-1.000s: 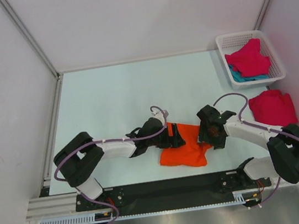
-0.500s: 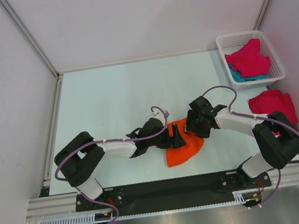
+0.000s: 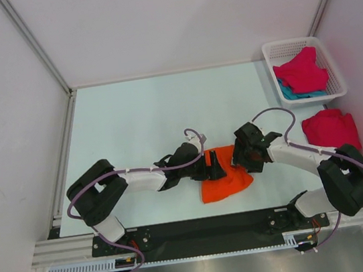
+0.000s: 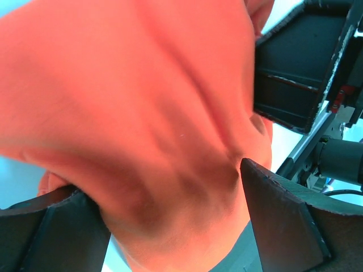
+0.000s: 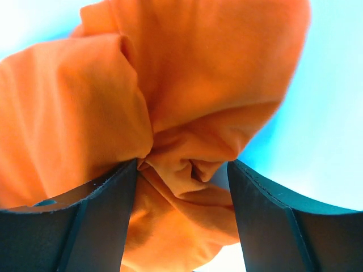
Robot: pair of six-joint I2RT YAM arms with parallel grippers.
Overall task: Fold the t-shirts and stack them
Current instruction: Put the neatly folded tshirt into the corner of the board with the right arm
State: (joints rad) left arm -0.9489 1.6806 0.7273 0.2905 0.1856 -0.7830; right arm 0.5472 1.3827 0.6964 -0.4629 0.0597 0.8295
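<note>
Bunched orange t-shirt (image 3: 225,182) lies low-centre between the arms: left gripper (image 3: 216,167) gapes over it, right gripper (image 3: 240,160) straddles a fold, grip unclear

The bright orange cloth t-shirt (image 3: 225,182), a second ago a wide patch across the lower middle of the top view, is now a narrower, bunched lump with its right edge drawn leftward. The right gripper (image 3: 242,160) moved up and left with that edge, then eased slightly back down and right. Its elbow at lower right swung inward and partly back.
</note>
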